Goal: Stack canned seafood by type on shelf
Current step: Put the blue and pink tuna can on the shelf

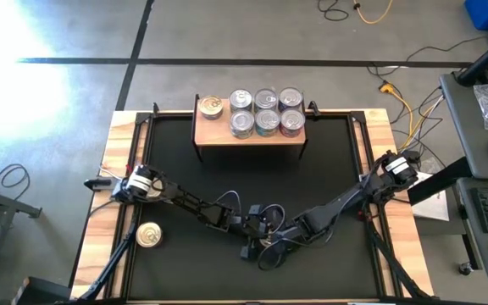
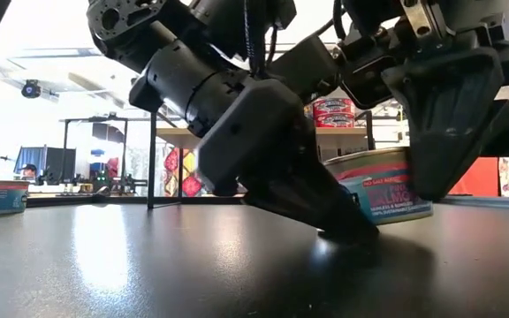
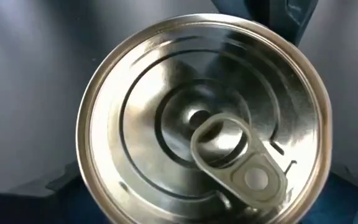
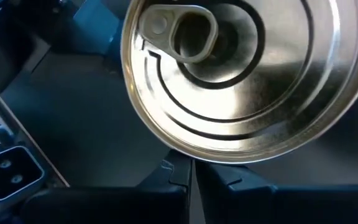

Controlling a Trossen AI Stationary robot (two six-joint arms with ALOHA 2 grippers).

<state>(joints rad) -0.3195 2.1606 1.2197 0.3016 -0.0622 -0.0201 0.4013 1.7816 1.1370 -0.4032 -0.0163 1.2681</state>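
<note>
Both arms meet low over the near middle of the counter (image 1: 185, 169), crowded around one can (image 2: 383, 185) that is held tilted just off the black top, lid up. The left gripper (image 2: 343, 225) leans in steeply with its tips down at the counter beside the can; its wrist view looks straight onto the silver lid with the pull tab, so the can lies directly ahead of it, between wide-spread jaws that grip it by its sides. The right gripper (image 4: 190, 180) hangs just beside the same can with its jaws pressed together, holding nothing. So the left arm already holds it. The shelf (image 1: 248, 140) lies well apart at the far edge, carrying seven cans, and another can (image 1: 148, 235) sits near the left edge.
</note>
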